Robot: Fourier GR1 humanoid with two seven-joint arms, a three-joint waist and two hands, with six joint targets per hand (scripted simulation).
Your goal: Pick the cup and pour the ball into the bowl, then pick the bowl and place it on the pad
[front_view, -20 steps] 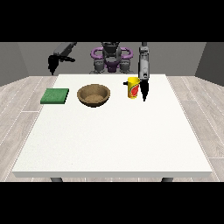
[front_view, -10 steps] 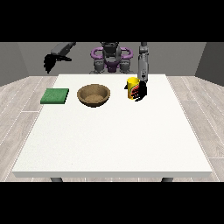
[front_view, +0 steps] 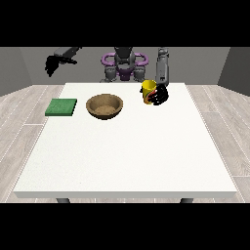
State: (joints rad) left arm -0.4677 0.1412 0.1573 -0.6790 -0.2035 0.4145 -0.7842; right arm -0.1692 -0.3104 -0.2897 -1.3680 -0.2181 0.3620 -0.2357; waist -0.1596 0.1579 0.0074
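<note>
The robot hand at the view's right (front_view: 159, 96) is at the side of the yellow cup (front_view: 148, 91), and its fingers curl around the cup, so I judge it is grasping it. The cup is held upright just above the white surface (front_view: 127, 156), near the far edge.

The risk I see is in the lift and the pour: if the cup tilts too early, the ball can roll out onto the surface before it is over the bowl (front_view: 104, 106). The ball itself is not visible; it is probably inside the cup. The bowl is well apart from the cup, toward the view's left.

The robot hand at the view's left (front_view: 54, 63) is raised off the surface, fingers hanging relaxed, holding nothing.

Count: one cup, one brown bowl, one green pad (front_view: 61, 107), two robot hands.
</note>
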